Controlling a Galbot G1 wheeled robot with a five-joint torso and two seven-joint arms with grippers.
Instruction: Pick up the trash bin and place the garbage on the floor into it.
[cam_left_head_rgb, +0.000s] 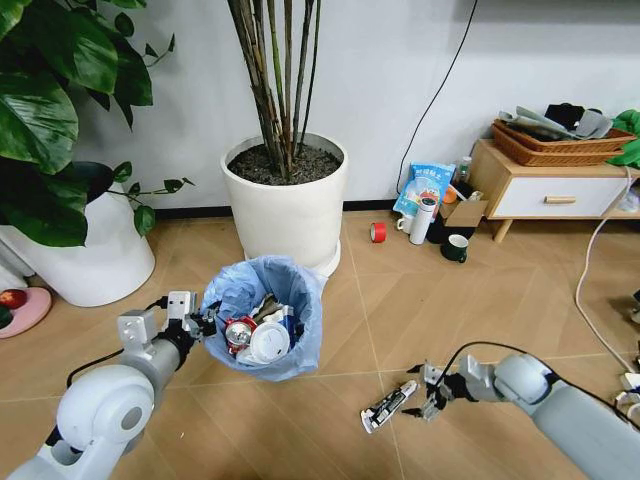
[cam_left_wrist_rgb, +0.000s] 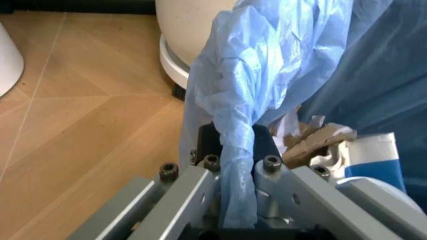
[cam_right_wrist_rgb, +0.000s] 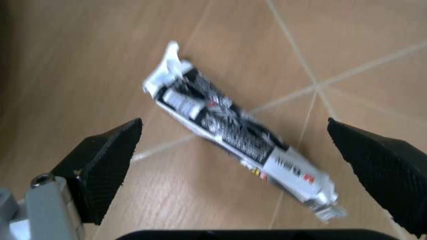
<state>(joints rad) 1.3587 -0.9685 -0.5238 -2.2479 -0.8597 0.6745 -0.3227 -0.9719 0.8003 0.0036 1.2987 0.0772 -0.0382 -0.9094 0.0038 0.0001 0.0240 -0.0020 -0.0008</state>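
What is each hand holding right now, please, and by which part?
The left hand grips the bin by its bag-covered rim. The right hand is open over the tube wrapper, holding nothing.

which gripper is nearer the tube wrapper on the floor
Right. The right gripper is open just above the tube wrapper, fingers either side of it. The left gripper is off to the side, clamped on the trash bin rim.
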